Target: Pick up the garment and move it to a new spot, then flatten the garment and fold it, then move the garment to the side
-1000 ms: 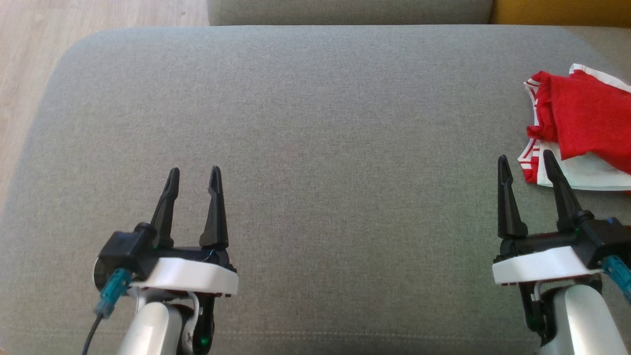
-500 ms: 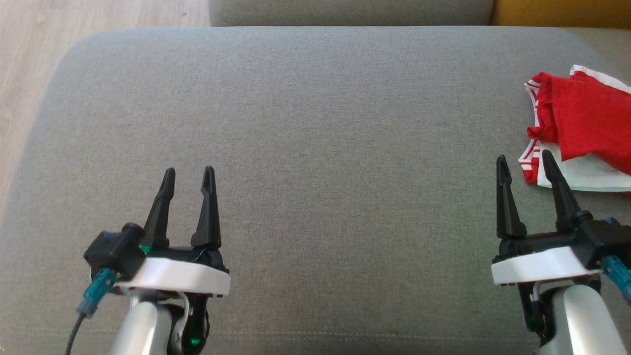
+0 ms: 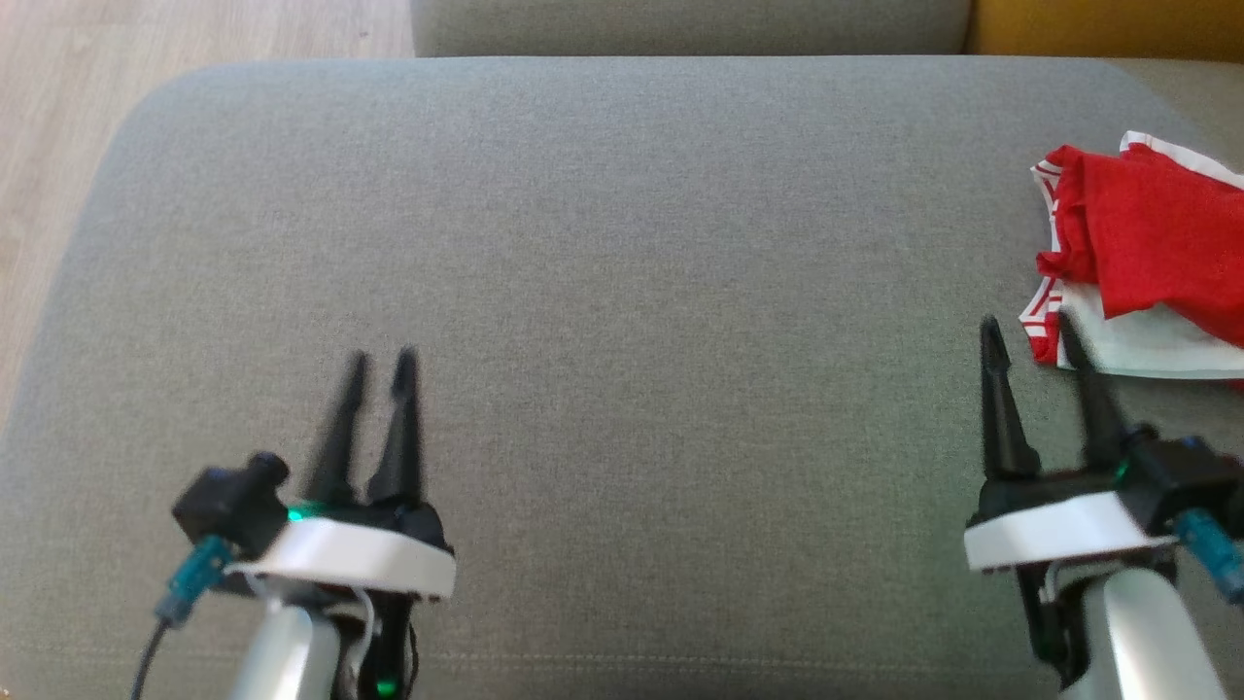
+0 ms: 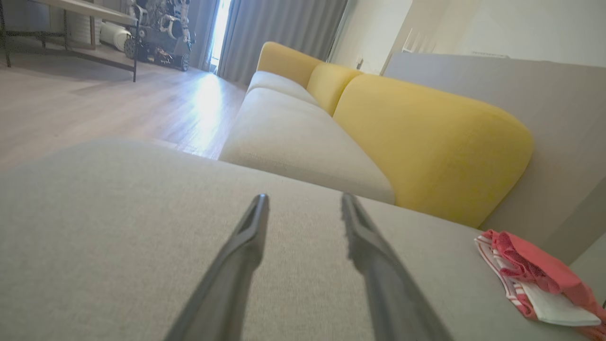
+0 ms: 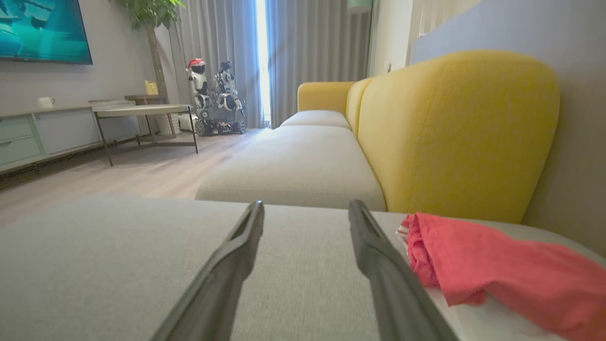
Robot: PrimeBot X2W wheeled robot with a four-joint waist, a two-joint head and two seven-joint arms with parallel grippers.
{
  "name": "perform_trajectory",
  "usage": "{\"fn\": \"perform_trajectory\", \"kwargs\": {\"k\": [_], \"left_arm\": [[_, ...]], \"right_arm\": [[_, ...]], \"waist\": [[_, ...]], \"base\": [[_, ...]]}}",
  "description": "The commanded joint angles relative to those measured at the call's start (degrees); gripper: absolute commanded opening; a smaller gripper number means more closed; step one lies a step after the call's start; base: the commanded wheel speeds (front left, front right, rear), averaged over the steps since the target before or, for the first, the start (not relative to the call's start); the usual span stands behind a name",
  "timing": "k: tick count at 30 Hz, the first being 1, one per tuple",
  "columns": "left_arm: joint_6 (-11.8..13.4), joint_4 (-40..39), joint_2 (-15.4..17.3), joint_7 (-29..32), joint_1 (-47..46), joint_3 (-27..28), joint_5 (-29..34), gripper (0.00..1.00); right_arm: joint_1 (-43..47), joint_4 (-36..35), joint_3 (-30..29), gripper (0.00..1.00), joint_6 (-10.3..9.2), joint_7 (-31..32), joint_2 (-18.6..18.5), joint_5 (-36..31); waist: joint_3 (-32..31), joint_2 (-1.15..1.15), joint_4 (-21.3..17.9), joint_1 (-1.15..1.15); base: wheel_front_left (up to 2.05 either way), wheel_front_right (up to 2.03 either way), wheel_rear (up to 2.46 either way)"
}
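Observation:
The garment [image 3: 1147,233], red cloth lying crumpled over a white piece with red stripes, sits at the right edge of the grey cushion [image 3: 622,243]. My right gripper [image 3: 1027,324] is open and empty, and its right fingertip reaches the garment's lower left corner. In the right wrist view the garment [image 5: 497,265] lies just right of the open gripper [image 5: 307,203]. My left gripper [image 3: 379,358] hovers over bare cushion at the lower left, its fingers blurred and narrowly apart, holding nothing. From the left wrist view, the garment [image 4: 535,274] is far off to the right of the gripper [image 4: 304,196].
Wooden floor [image 3: 58,117] borders the cushion on the left. A second grey seat [image 5: 293,166] lies beyond the far edge, with a yellow backrest [image 5: 454,128] on the right. A side table [image 5: 142,111] and another robot [image 5: 213,94] stand far across the room.
My left gripper's fingers have come closer together and the hand has drawn back slightly. The right gripper's fingers have narrowed a little. The garment has not moved.

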Motion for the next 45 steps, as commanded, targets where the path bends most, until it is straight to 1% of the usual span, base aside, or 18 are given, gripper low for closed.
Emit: {"fn": "perform_trajectory", "kwargs": {"k": [1, 2, 45], "left_arm": [[0.0, 0.3, 0.0, 0.0, 0.1, -0.1, -0.1, 0.00], [0.0, 1.3, 0.0, 0.0, 0.4, -0.2, -0.1, 0.00], [-2.4, 3.8, 1.3, 5.7, -0.5, 4.3, -24.9, 0.00]], "right_arm": [[0.1, 0.4, 0.1, 0.00, 0.00, 0.0, 0.0, 0.1], [0.4, 1.3, 0.1, 0.00, 0.01, 0.0, 0.0, 0.1], [-0.4, 3.7, -0.3, 0.00, 0.00, 5.0, -1.2, 31.9]], "waist": [[0.0, 0.00, 0.0, 0.00], [0.0, 0.00, 0.0, 0.00], [-2.1, 0.00, -1.6, 0.00]], "base": [[0.00, 0.00, 0.00], [0.00, 0.00, 0.00], [0.00, 0.00, 0.00]]}}
